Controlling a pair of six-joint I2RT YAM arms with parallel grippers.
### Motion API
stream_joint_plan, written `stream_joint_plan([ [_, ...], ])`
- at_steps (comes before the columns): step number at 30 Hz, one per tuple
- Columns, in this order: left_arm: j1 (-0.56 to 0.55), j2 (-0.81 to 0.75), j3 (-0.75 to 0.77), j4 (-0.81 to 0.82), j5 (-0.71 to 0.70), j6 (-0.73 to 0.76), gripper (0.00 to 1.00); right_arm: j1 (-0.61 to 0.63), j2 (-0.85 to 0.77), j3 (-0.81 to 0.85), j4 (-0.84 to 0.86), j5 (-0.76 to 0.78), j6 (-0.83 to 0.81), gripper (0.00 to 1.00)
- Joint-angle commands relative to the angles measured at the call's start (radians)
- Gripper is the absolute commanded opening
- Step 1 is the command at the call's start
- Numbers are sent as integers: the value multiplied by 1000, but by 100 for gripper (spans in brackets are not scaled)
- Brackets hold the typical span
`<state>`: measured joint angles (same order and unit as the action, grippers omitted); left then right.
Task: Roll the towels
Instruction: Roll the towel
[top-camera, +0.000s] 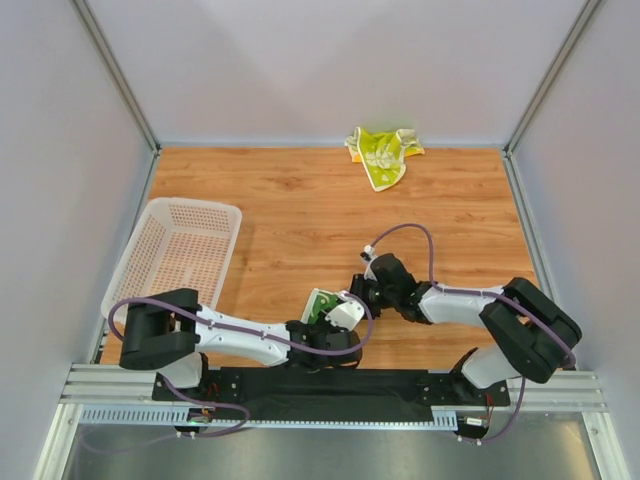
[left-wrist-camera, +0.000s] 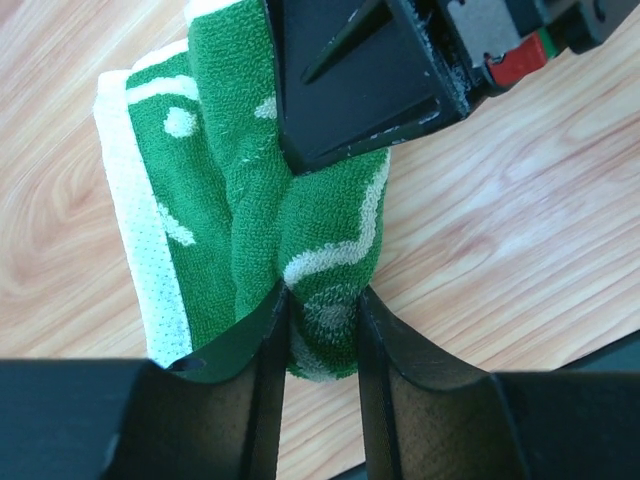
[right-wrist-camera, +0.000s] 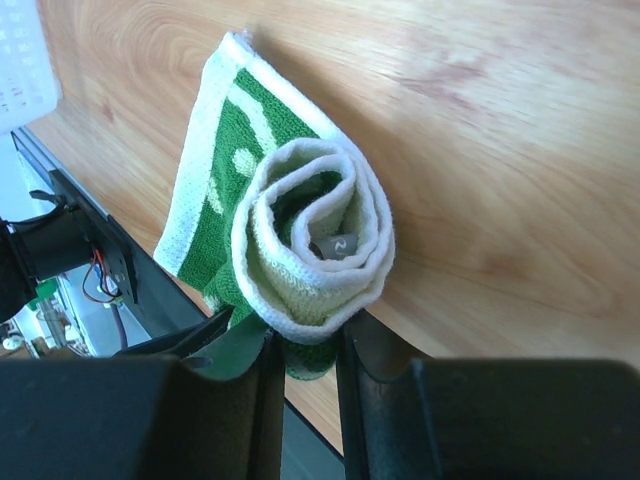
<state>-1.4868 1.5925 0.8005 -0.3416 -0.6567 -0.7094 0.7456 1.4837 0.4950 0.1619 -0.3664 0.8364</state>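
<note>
Though its grey tag (right-wrist-camera: 340, 245) is illegible, the green towel (left-wrist-camera: 240, 200) sits clamped in left gripper (left-wrist-camera: 322, 315) and right gripper (right-wrist-camera: 303, 350).

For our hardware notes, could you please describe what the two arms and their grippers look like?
Both the left arm and right arm have white links between bulky black joint housings, each trailing a looping purple cable. The left gripper and right gripper have matte black, angular, flat-faced fingers.
</note>
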Motion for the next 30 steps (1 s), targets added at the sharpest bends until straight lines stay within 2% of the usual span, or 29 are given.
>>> stream_joint_plan([
  [1, 0, 61, -43, 6, 226, 14, 12, -58, -34, -52, -154, 147, -69, 16],
  [10, 0, 90, 28, 78, 335, 168, 7, -114, -174, -108, -320, 270, -49, 25],
  [13, 0, 93, 40, 88, 353, 186, 6, -137, -249, -128, -383, 303, -39, 32],
  [15, 0, 90, 37, 96, 368, 189, 6, -164, -284, -137, -423, 322, -39, 41],
  [17, 0, 86, 32, 105, 387, 182, 6, -193, -327, -148, -424, 311, -39, 45],
  [25, 8, 63, 9, 148, 474, 137, 6, -282, -401, -107, -487, 331, -36, 51],
  [26, 14, 54, -9, 156, 492, 127, 6, -294, -410, -98, -486, 333, -34, 54],
  [30, 71, -9, -79, 232, 551, 68, 6, -316, -399, -70, -481, 340, -39, 55],
])
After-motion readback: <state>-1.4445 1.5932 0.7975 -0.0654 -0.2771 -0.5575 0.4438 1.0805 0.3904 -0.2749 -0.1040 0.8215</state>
